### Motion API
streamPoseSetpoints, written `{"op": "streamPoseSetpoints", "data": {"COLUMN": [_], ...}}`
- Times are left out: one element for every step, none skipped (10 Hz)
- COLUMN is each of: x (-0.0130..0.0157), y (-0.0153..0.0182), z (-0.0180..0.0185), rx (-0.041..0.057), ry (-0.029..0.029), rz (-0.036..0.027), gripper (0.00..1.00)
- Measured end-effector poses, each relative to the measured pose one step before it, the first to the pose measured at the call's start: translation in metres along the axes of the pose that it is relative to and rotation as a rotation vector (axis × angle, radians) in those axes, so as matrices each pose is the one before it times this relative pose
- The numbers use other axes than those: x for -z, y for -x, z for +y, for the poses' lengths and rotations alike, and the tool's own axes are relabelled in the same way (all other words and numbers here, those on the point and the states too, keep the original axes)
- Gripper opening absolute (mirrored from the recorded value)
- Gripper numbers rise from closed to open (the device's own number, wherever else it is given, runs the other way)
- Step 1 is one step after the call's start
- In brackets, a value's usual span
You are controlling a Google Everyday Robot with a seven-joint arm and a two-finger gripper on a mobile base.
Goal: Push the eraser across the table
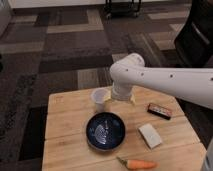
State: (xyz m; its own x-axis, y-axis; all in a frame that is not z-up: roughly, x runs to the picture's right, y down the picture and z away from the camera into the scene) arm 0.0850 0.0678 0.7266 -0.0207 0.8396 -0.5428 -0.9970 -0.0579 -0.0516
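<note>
Light wood, plank-grained: the roughly square butcher-block table (65, 125), standing on a carpet of grey and dark squares (60, 50).

- Round dark blue bowl (105, 131) with pale rings inside. It sits on the near-middle of the top and serves as the reference for every other entry.
- Small white cup (100, 99), upright, just beyond the bowl on its far side and close to its rim.
- Small flat black eraser (159, 111) with reddish and white markings on top. It lies flat beyond and to the right of the bowl, well apart from it and close to the table's right edge. Nothing touches it.
- Pale white-grey rectangular block (150, 135), flat and slightly askew, just right of the bowl and nearer to me than the eraser.
- Orange carrot (137, 164), lying on its side, nearer than the bowl and to its right, by the front edge.
- Thick white robot arm (165, 82), reaching in from the right above the table and bending downward beyond the bowl.
- Gripper (120, 96), at the arm's lower end beyond the bowl, beside the cup and well apart from the eraser. Its jaws stand wide apart and hold nothing.
- Small yellow gripper fingers, partly hidden behind the arm's end.
</note>
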Motion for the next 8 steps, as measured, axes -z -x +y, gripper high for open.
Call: {"op": "streamPoseSetpoints", "data": {"x": [-0.00291, -0.00436, -0.00104, -0.00534, -0.00047, 0.00007, 0.00034, -0.00013], "y": [0.00742, 0.00281, 0.00041, -0.00020, 0.00004, 0.00031, -0.00047, 0.00004], "z": [-0.01551, -0.01346, -0.00272, -0.01986, 0.00327, 0.00109, -0.00337, 0.00067], "rx": [0.00343, 0.00805, 0.00076, -0.01466, 0.00379, 0.00170, -0.00472, 0.00089], "ry": [0.01240, 0.01625, 0.00240, 0.00103, 0.00326, 0.00110, -0.00269, 0.00054], "rz": [-0.01387, 0.00115, 0.00096, 0.01064, 0.00181, -0.00087, -0.00021, 0.00024], "gripper": [0.80, 0.80, 0.80, 0.80, 0.80, 0.80, 0.80, 0.80]}}
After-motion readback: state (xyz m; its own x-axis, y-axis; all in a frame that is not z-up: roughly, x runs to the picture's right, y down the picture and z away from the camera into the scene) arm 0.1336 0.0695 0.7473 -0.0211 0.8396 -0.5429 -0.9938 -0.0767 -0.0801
